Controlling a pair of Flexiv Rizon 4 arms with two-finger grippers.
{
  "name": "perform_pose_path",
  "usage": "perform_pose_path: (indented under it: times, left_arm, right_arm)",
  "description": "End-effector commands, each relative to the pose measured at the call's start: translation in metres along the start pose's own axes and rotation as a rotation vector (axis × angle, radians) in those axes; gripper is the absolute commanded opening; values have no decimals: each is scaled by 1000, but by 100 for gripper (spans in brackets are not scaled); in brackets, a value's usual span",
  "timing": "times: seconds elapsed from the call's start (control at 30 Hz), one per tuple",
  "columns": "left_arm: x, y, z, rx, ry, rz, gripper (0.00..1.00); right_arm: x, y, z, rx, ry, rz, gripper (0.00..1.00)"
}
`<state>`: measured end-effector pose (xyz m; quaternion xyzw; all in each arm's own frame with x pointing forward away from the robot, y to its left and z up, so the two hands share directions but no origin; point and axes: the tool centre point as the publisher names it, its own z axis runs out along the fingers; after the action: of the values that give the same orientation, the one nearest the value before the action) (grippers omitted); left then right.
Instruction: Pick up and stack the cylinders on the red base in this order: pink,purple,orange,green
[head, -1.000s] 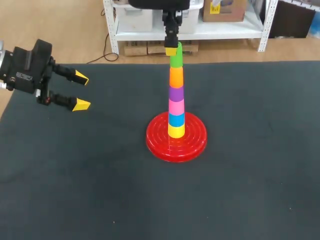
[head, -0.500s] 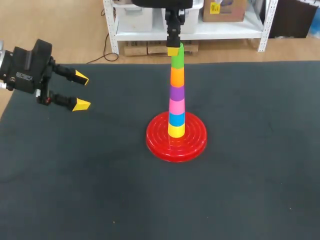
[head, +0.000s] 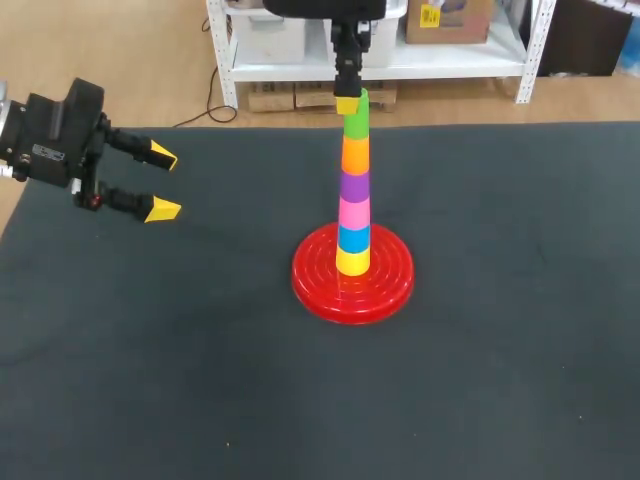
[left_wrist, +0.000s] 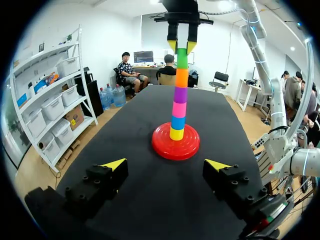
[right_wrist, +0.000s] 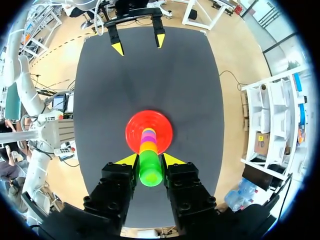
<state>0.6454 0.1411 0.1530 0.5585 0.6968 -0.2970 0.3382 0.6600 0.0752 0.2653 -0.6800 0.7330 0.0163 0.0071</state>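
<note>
A: R pincer is pinching green cylinder, both tips touching; it's sitting atop orange cylinder, stack on red base

B: Looks seated imo. I'd be opening slowly, then lifting straight up. L pincer is hanging wide open, empty, well apart

Left gripper matte black boxy body, two black fingers with round screw holes, yellow wedge tips, right gripper black housing, right arm white tubular links

green cylinder topmost over red base | right gripper at it | left gripper spread
</note>
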Motion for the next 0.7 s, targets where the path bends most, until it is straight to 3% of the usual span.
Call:
perform_pose_path:
  times: [0.03,0.53,0.57,0.6,0.63,0.7]
  left_arm:
    - [1,-1,0,-3,-3,2,100]
    - [1,-1,0,-3,-3,2,100]
    - [1,-1,0,-3,-3,2,100]
    - [1,-1,0,-3,-3,2,100]
    - [1,-1,0,-3,-3,2,100]
    - [1,-1,0,-3,-3,2,100]
  right_arm:
    - [0,-3,4,-6,-1,5,0]
    - [-4,-6,16,-42,-54,34,0]
    - [-4,-5,13,-28,-65,41,28]
    - [-5,-5,8,-28,-91,44,46]
    - [-6,-4,5,-23,-64,54,100]
    - [-6,-4,5,-23,-64,54,100]
